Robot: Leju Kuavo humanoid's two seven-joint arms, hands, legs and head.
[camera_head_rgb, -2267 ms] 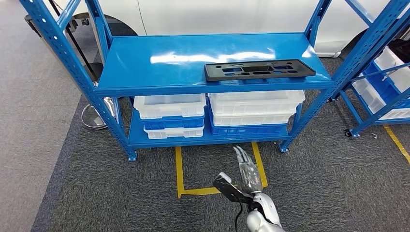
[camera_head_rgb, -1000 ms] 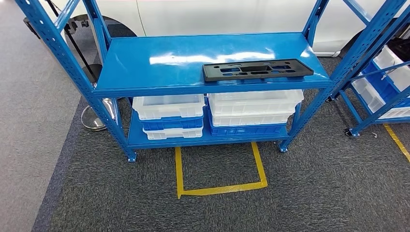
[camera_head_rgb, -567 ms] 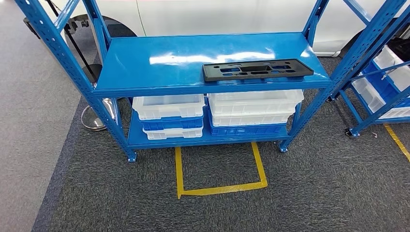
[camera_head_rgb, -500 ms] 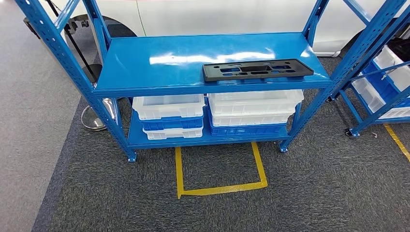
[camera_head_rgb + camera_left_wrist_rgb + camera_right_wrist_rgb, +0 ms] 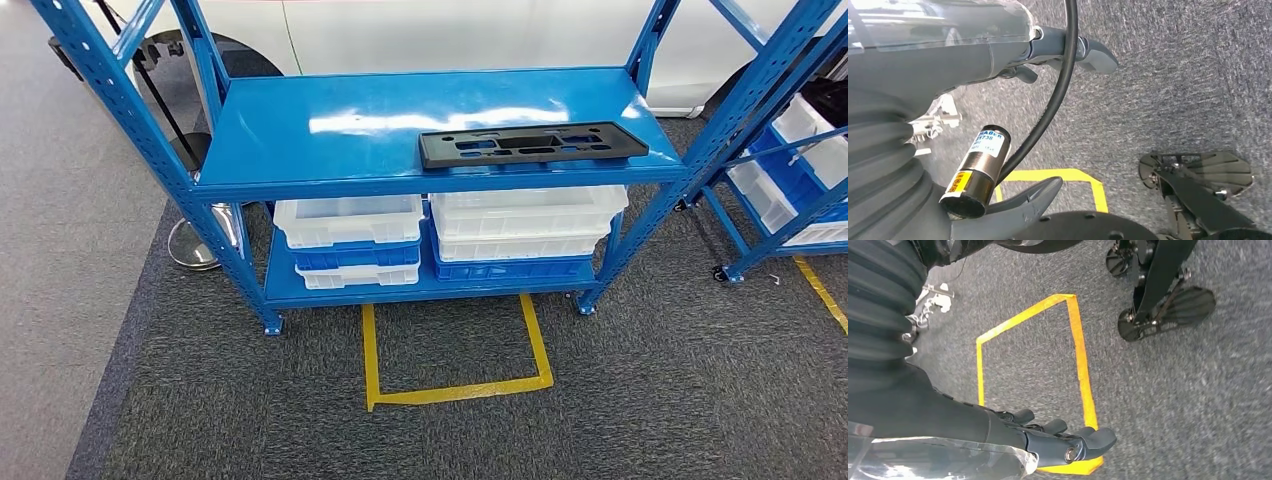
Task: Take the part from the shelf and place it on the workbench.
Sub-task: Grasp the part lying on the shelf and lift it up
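Head view shows the black part (image 5: 533, 144) lying flat on the top board of the blue shelf (image 5: 330, 125), near its front right edge. Below it stand white and blue bins (image 5: 350, 221). Each wrist view shows a robot hand over grey carpet, left robot hand (image 5: 1068, 50) and right robot hand (image 5: 1063, 440), fingers apart, holding nothing.

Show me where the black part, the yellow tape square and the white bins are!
black part (image 5: 533, 144): head view, middle of the flat plate.
yellow tape square (image 5: 371, 355): head view, its left strip.
white bins (image 5: 350, 219): head view, top-left bin's front wall.
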